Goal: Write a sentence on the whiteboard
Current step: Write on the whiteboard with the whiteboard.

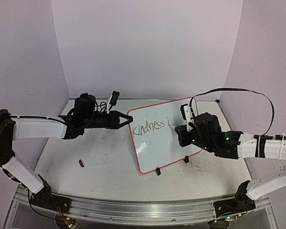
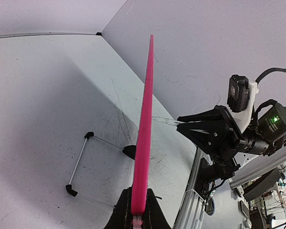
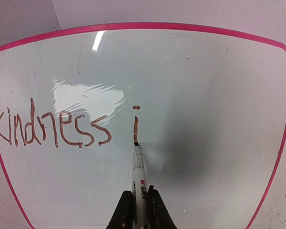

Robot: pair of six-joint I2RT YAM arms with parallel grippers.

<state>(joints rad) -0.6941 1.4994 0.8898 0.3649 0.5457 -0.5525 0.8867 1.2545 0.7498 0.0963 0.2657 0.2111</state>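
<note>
The whiteboard point(image 1: 155, 150), white with a pink-red rim, stands tilted on the table between my arms. My left gripper point(image 1: 126, 119) is shut on its left rim, which the left wrist view shows edge-on as a pink strip point(image 2: 145, 119) pinched between the fingers point(image 2: 155, 214). The sentence point(image 3: 52, 129) reads "Kindness i" in dark marker. My right gripper point(image 3: 139, 205) is shut on a white marker point(image 3: 139, 176), whose tip touches the board at the foot of the "i" point(image 3: 136, 131). From above, the right gripper point(image 1: 183, 129) sits at the board's right side.
Two black clip feet point(image 1: 158, 171) point(image 1: 186, 160) sit at the board's near edge. A small dark red piece point(image 1: 80, 163) lies on the table at front left. A thin wire stand point(image 2: 78, 164) lies behind the board. Walls close the back and sides.
</note>
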